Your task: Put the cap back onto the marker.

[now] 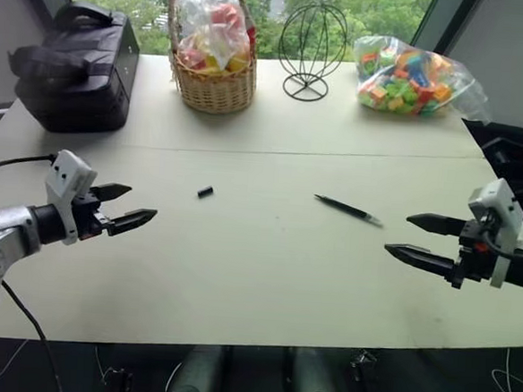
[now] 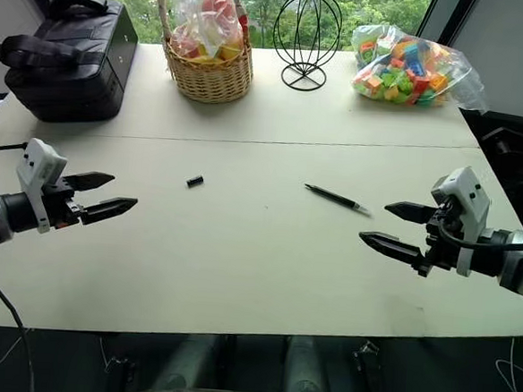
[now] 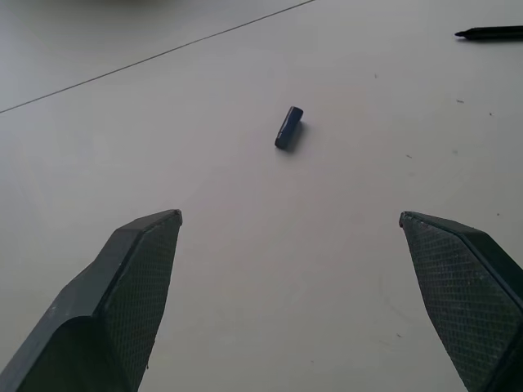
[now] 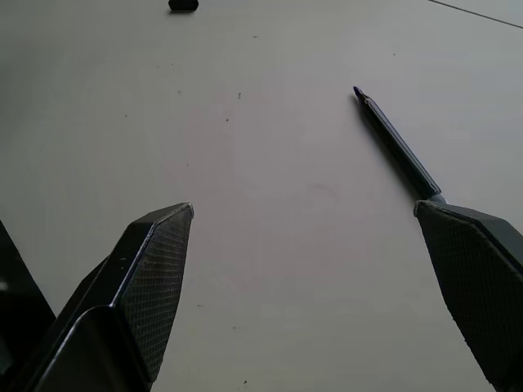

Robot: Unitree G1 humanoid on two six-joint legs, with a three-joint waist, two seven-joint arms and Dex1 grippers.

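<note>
A: Head views first. What on the table [image 1: 265,277]?

B: Cap [image 1: 205,192] lying loose, left of centre. Marker [image 1: 348,209] lying flat to the right of it, well apart from it, slanted, pale end toward the near right.

A: Grippers?

B: Left gripper [image 1: 122,206] hovering at the near left, pointing inward, jaws apart, nothing between them. Right gripper [image 1: 425,239] at the near right, pointing inward too, jaws apart and empty. Cap and marker both between the two, a little farther out.

A: Far side of the table?

B: Black bag [image 1: 75,66] at the far left. Then a wicker basket [image 1: 212,83] stuffed with wrapped items, a black wire globe stand [image 1: 312,40], and a clear bag of coloured blocks [image 1: 411,78] at the far right.

A: Left wrist view?

B: Two black fingers [image 3: 122,302] spread wide. Cap lying on its side on the bare table ahead of them, touching neither. Dark end of the marker just at the edge of the view, beyond the cap.

A: Right wrist view?

B: Fingers [image 4: 131,302] again spread wide, gripping nothing. Marker running diagonally on the table, dark pointed end away from the gripper, pale end just beside one fingertip; no contact. Cap small at the frame's edge, well beyond.
</note>
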